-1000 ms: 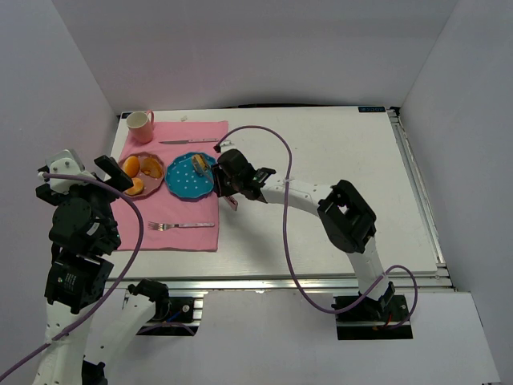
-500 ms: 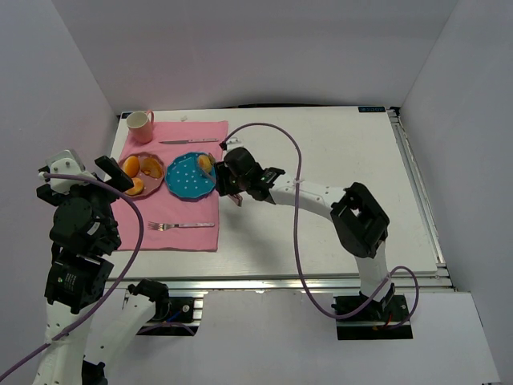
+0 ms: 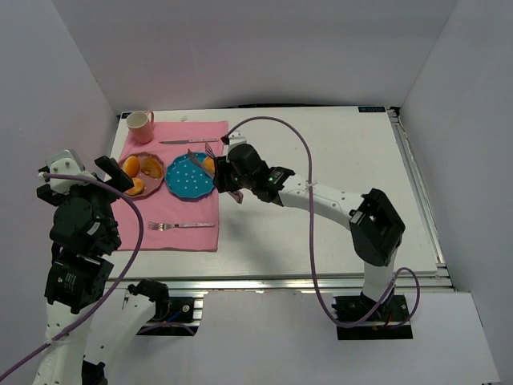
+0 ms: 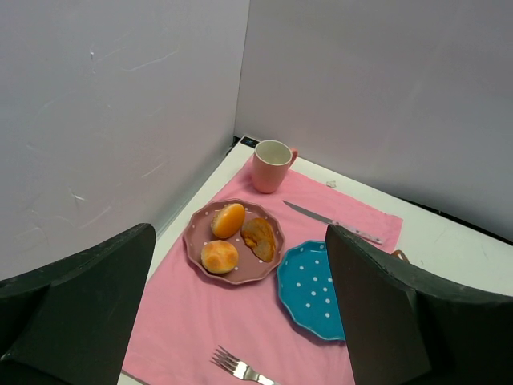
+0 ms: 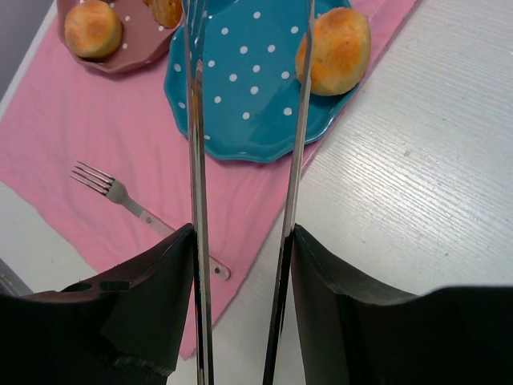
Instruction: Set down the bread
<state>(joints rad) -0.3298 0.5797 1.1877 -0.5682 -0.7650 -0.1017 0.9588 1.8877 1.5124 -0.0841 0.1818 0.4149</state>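
The bread [image 5: 335, 50], a small golden roll, lies on the right edge of the blue dotted plate [image 5: 240, 120]; it also shows in the top view [image 3: 208, 164]. My right gripper [image 5: 242, 241] holds metal tongs [image 5: 196, 160], whose two arms are spread apart over the plate. The roll sits just outside the right tong arm [image 5: 298, 160], and nothing is between the arms. My left gripper [image 4: 239, 241] is open and empty, held high above the table's left edge [image 3: 108, 172].
A brown plate [image 4: 196, 245] left of the blue one holds two rolls [image 4: 219, 256] and a darker piece. On the pink cloth [image 3: 172, 208] lie a fork [image 3: 180, 226] and a knife [image 3: 188, 141]. A pink mug [image 3: 140, 123] stands at the far left corner.
My right gripper has risen a little. The roll has shifted from the plate's middle to its right edge, and the tongs now stand open beside it. The left arm is unmoved.
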